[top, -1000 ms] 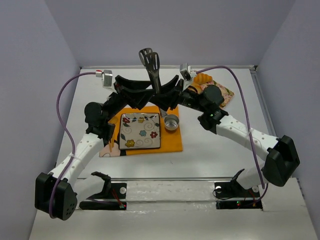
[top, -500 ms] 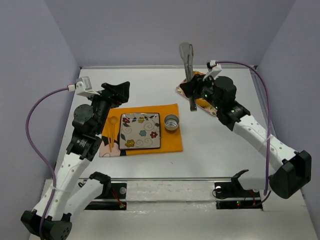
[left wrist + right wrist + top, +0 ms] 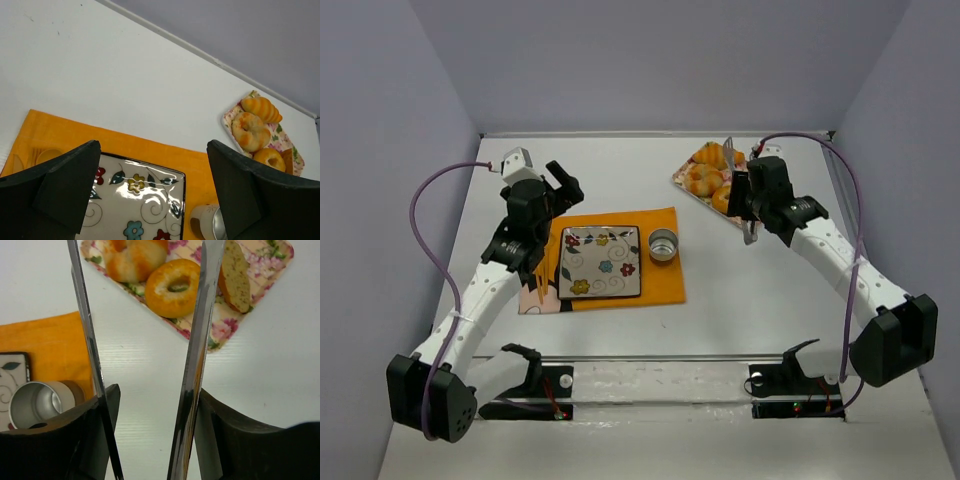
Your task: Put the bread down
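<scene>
The bread (image 3: 234,275) lies on the right end of the floral tray (image 3: 220,335), pale cut face showing, beside the ring doughnut (image 3: 172,287). My right gripper (image 3: 152,405) holds metal tongs (image 3: 197,340), whose two arms stand spread apart; the right arm crosses just left of the bread, and nothing is held between them. In the top view the right gripper (image 3: 752,205) hangs at the tray's near edge (image 3: 682,180). My left gripper (image 3: 152,150) is open and empty above the flowered plate (image 3: 135,200).
The plate (image 3: 601,262) and a small metal cup (image 3: 663,244) sit on an orange mat (image 3: 665,285). Wooden cutlery (image 3: 542,262) lies at the mat's left. A ridged croissant (image 3: 261,106) and a bun (image 3: 250,131) share the tray. Walls enclose the table.
The right arm has swung the tongs from pointing up to down over the tray's near edge. The left arm has drawn back from the centre and now hovers at the plate's far left.
</scene>
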Robot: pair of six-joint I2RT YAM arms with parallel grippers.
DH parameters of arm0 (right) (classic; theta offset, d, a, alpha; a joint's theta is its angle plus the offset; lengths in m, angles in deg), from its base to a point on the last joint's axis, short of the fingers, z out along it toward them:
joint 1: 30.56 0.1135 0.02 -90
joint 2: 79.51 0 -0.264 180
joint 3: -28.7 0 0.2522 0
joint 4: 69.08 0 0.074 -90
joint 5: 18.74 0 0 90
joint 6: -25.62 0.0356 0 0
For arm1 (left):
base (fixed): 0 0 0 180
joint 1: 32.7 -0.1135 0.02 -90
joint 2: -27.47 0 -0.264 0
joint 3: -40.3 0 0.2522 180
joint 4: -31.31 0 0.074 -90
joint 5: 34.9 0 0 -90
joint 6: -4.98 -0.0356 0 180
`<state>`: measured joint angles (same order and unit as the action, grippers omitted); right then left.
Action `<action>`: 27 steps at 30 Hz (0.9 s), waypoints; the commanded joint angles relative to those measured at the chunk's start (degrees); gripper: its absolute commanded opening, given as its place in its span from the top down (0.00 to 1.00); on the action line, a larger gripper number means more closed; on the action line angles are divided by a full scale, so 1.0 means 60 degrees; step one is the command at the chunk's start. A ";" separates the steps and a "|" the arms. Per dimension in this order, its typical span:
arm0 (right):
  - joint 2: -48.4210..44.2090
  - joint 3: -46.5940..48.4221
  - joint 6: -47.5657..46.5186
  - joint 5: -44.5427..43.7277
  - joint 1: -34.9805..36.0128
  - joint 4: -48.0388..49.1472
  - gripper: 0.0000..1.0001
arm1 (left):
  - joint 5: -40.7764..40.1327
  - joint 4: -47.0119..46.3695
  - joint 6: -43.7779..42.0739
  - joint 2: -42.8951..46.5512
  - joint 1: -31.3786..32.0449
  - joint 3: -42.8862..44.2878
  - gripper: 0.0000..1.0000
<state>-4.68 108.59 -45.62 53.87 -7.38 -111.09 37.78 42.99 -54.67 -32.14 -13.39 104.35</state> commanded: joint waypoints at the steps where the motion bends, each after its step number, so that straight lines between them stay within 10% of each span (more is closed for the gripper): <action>1: 0.0811 0.0842 -0.0593 -0.0454 -0.0537 -0.1528 0.35 | 0.0234 -0.0398 -0.0122 0.0151 -0.0564 0.0438 0.01; 9: 0.2205 0.1619 -0.1003 -0.0632 -0.1475 -0.2352 0.30 | 0.2474 -0.0663 0.0127 -0.0039 -0.2117 0.0014 0.01; 27: 0.4447 0.2865 -0.1516 -0.0193 -0.2149 -0.2499 0.33 | 0.2579 -0.0721 0.0054 -0.0098 -0.2369 -0.0119 0.01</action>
<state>21.59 122.34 -53.20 51.82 -20.03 -125.97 52.75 41.44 -53.91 -33.17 -27.29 104.24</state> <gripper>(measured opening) 0.687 0.990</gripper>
